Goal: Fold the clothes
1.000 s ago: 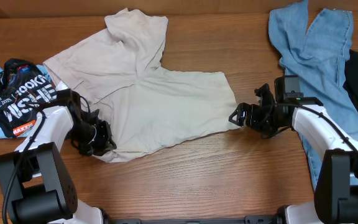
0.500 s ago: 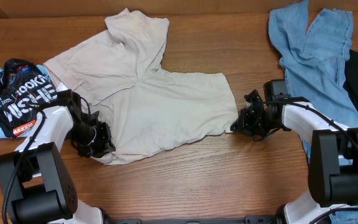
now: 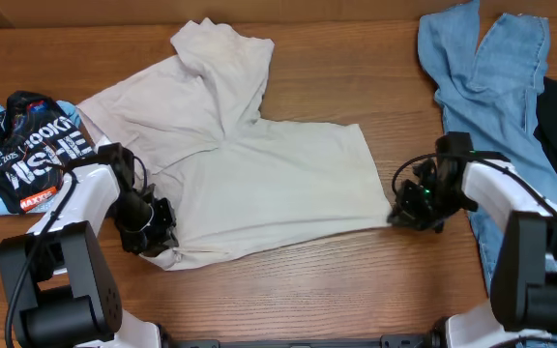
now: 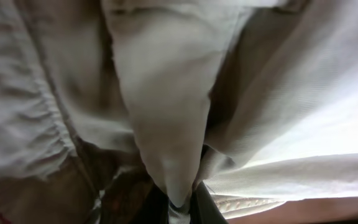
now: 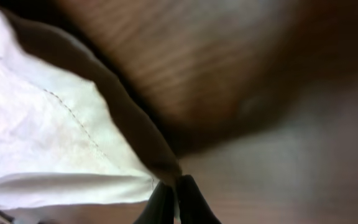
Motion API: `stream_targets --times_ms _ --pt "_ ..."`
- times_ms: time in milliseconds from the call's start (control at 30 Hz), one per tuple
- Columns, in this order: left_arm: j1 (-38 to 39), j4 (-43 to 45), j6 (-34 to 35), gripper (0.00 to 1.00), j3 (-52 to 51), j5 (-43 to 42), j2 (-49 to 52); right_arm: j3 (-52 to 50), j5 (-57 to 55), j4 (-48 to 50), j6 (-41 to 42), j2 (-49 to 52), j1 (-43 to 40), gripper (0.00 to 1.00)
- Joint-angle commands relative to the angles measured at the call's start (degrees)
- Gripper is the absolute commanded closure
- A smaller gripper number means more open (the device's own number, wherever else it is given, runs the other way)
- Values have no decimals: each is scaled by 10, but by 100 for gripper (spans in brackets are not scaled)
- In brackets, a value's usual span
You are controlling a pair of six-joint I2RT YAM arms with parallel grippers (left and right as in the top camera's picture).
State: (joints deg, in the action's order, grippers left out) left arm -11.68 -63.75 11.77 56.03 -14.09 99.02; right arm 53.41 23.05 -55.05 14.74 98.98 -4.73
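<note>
Several garments lie on your table [image 3: 356, 290]. At far left the black lettered piece [image 3: 29, 145] sits crumpled, near your left gripper [image 3: 158, 237], which is clenched on the near-left edge of the cream trousers [image 3: 259, 174]. Your right gripper [image 3: 399, 215] pinches their right corner. The jeans [image 3: 486, 77] lie apart at far right, partly under your right arm.

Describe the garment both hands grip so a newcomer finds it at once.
On the wooden table, it is the large cream trousers spread across the middle. A black lettered piece lies left, blue jeans right; only this one is plain off-white.
</note>
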Motion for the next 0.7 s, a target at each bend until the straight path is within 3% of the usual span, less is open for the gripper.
stream_targets --times_ms 0,333,667 --pt "-11 -8 32 96 -5 118 1 10 -127 -43 39 -58 -26 96" --pt "-31 -23 119 96 -3 223 1 10 -124 -149 47 -197 -15 96" --pt "-104 -31 126 96 23 213 -10 10 -99 -154 52 -246 -15 96"
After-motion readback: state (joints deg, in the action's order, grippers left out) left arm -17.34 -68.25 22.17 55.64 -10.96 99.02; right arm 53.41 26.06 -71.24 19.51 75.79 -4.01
